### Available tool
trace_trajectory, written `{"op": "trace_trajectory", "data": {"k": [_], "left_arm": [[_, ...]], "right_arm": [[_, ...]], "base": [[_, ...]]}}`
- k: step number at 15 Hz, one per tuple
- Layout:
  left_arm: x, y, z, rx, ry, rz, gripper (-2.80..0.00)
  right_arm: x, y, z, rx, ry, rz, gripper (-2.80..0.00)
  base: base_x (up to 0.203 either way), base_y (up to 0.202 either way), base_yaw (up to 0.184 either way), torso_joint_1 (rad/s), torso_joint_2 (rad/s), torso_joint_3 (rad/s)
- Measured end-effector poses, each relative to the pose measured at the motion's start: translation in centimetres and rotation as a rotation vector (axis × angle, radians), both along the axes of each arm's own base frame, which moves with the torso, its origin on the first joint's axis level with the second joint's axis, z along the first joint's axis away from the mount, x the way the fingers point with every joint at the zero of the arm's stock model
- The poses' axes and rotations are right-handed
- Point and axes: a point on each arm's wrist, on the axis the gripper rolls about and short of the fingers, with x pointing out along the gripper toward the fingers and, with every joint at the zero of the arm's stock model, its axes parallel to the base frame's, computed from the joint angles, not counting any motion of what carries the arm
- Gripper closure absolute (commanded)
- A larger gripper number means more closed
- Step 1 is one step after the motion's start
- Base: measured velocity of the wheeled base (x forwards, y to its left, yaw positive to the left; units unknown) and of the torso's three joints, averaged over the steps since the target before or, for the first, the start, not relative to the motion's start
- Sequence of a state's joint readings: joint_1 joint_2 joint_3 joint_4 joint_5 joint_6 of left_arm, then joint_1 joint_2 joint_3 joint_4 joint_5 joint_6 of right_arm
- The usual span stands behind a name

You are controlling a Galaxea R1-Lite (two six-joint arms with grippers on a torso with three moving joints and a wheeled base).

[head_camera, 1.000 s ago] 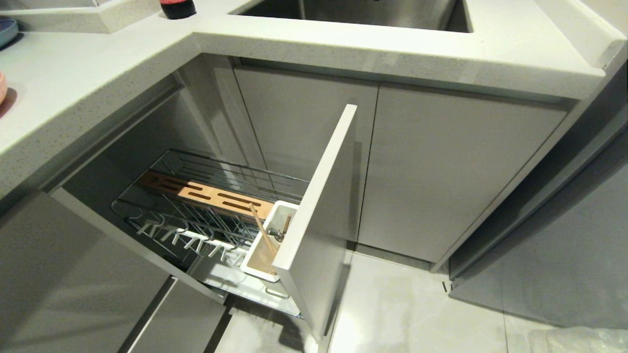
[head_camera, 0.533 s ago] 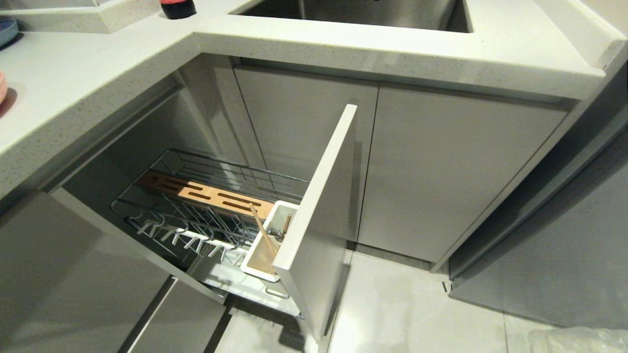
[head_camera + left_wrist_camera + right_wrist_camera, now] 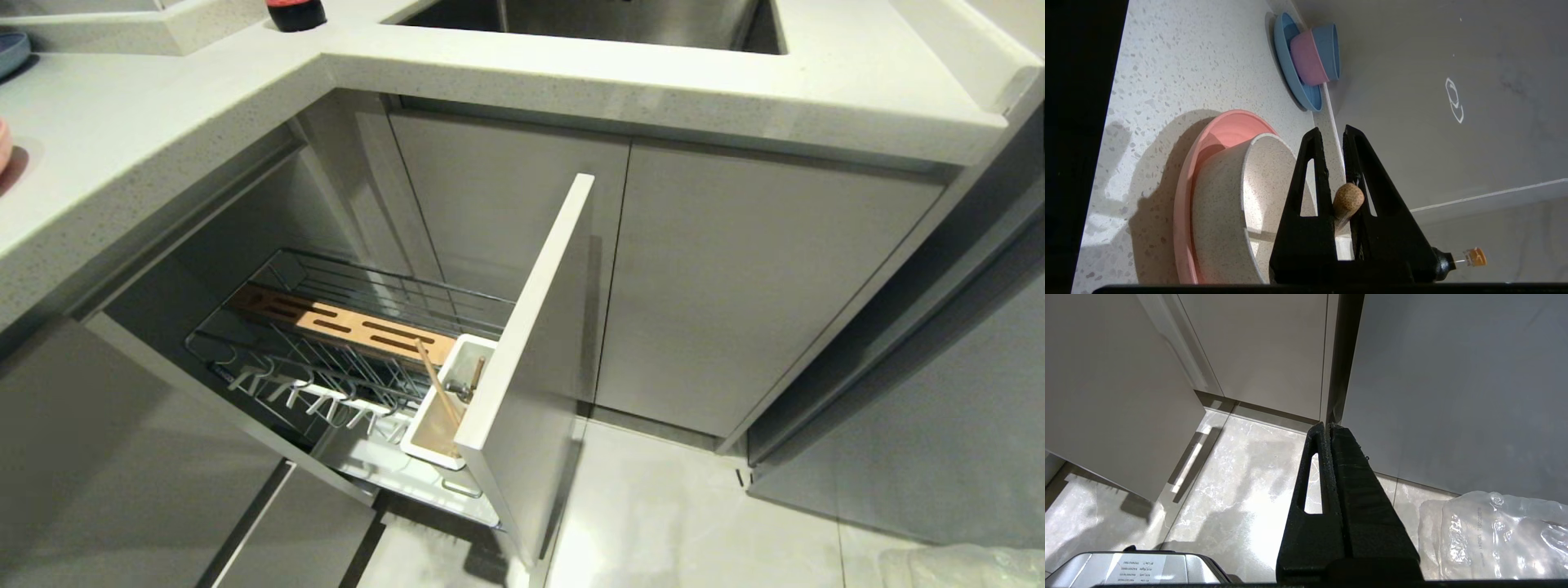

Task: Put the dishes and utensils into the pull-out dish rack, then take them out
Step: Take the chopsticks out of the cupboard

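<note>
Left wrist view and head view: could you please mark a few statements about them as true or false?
1. The cream-white bowl sits on the pink plate on the countertop. True.
2. The left end effector is empty. False: it is shut on a wooden-ended utensil.
3. The dish rack is pushed closed. False: it is pulled out, with its front panel well clear of the cabinet.
4. A chopstick stands in the white utensil cup. True.
5. The right end effector is shut, above the floor. True.
</note>
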State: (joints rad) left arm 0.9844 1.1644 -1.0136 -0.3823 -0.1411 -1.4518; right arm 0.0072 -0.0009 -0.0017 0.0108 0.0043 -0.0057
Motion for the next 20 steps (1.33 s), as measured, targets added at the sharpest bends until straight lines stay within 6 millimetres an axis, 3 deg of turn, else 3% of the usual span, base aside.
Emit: {"op": "trace_trajectory", "data": {"k": [17, 18, 20], "left_arm": [[0.3, 1.1, -0.6, -0.044, -0.002, -0.015, 0.00], [0.3, 1.1, -0.5, -0.043, -0.001, -0.019, -2.80], [0.3, 1.1, -0.5, -0.042, -0.001, -0.023, -2.80]], "right_arm": [[0.0, 0.0, 0.0, 0.000, 0.000, 0.000, 0.00], [0.0, 0.0, 0.0, 0.000, 0.000, 0.000, 0.00], [0.0, 0.0, 0.0, 0.000, 0.000, 0.000, 0.00]], "base": [[0.000, 0.000, 0.000, 0.000, 0.00, 0.000], [0.000, 0.000, 0.000, 0.000, 0.00, 0.000], [0.000, 0.000, 0.000, 0.000, 0.00, 0.000]]}}
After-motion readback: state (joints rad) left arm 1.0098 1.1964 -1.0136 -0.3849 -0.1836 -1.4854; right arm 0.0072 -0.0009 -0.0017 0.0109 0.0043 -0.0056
